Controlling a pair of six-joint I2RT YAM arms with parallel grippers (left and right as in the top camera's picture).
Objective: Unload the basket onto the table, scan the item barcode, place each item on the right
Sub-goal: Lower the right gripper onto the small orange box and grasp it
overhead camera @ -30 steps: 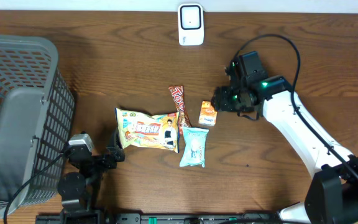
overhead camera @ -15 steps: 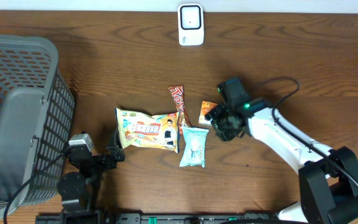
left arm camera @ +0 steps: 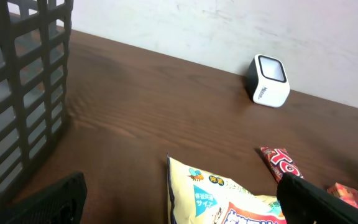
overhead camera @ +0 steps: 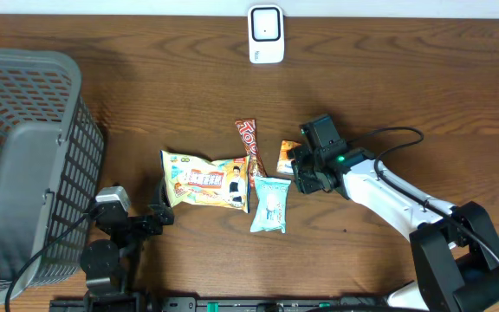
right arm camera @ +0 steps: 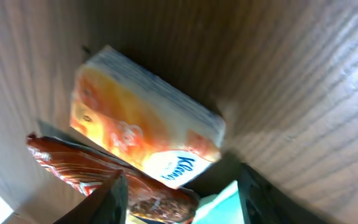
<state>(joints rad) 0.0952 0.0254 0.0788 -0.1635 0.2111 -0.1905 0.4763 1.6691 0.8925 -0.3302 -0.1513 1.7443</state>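
**Inspector:** Orange carton (overhead camera: pixel 288 157), location?

**Clerk:** Flat on the table (overhead camera: pixel 423 104), close to the chocolate bar (overhead camera: pixel 249 146), well apart from the scanner (overhead camera: pixel 266 35). The right gripper (right arm camera: pixel 182 190) sits low to collect it.

**Inspector:** Jaws?

**Clerk:** The right wrist view shows the fingers (right arm camera: pixel 112 200) apart with the carton just ahead, probably untouched. The overhead view hides that. The left gripper (left arm camera: pixel 179 193) rests wide and empty.

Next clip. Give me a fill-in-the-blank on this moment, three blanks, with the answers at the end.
1. The gray basket stands on the ____ arm's side of the table.
2. The right gripper is right beside the small ____ box.
3. The left gripper has its jaws wide apart and holds ____.

Missing words: left; orange; nothing.
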